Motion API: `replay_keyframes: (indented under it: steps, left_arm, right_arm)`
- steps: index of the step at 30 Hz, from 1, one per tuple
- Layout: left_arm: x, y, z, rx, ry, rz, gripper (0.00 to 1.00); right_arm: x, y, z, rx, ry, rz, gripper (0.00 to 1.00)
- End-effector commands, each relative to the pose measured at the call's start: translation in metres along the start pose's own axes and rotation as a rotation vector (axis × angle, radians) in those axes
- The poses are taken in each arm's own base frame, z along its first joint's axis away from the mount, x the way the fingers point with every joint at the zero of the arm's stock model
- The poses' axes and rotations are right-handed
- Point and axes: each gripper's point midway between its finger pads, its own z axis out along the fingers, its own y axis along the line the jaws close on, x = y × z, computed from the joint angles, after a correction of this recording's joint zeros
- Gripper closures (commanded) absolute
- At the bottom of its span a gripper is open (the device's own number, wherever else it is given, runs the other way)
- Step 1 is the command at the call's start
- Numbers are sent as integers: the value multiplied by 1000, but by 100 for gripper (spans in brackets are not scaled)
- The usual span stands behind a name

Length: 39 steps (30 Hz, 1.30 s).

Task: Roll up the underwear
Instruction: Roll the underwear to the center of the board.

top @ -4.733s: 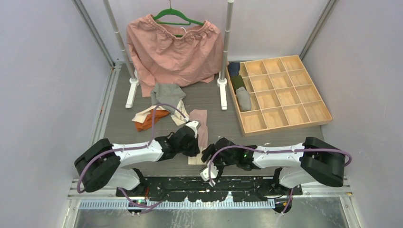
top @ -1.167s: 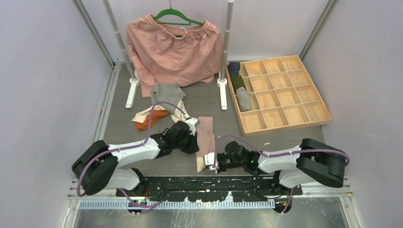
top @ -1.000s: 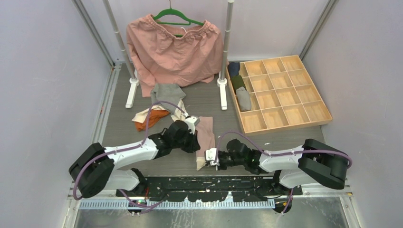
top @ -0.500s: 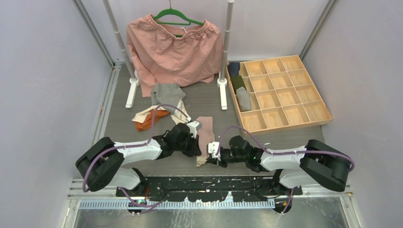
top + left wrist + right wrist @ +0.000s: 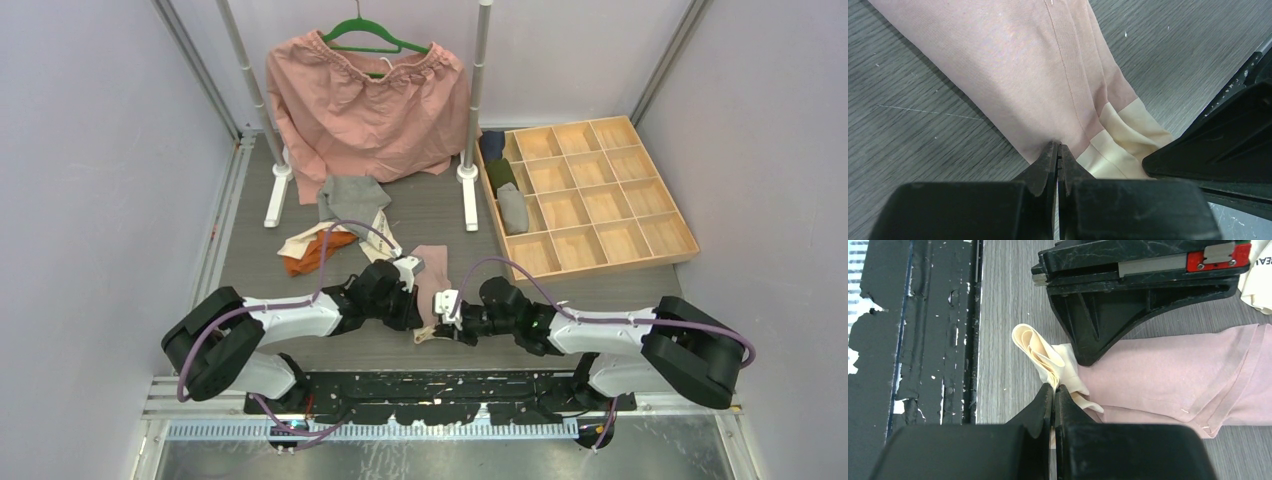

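Underwear (image 5: 1023,60) (pink) — pinched: left gripper (image 5: 1057,148), right gripper (image 5: 1054,388).

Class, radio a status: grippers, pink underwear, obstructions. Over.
Left gripper shut on pink underwear, side edge. Right gripper shut on its cream end, curled up. Left gripper crowds the curl.

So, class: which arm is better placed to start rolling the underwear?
Right, likely: the right gripper is shut on the curled cream end of the pink underwear; the left gripper pinches its side edge.
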Motion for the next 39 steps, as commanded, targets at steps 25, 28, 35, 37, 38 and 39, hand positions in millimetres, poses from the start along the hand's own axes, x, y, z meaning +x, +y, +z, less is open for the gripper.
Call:
replay_keyframes:
  steps: [25, 28, 35, 37, 38, 39]
  left_arm:
    - [-7, -9, 0, 35, -9, 26, 99]
    - [-7, -10, 0, 38, -8, 24, 99]
    - [-5, -11, 2, 48, -4, 21, 99]
    - [-5, -11, 2, 50, -4, 21, 99]
    - [-5, -11, 2, 49, -2, 21, 99]
    - [-5, -11, 2, 50, -4, 22, 99]
  right_arm:
    - [2, -30, 12, 52, 38, 20, 99]
    - [1, -34, 14, 70, 28, 32, 99]
    - [1, -42, 14, 102, 39, 63, 97]
    - [2, -43, 15, 100, 48, 66, 97]
    - [3, -44, 15, 104, 54, 71, 97]
    - [4, -45, 15, 110, 61, 79, 97]
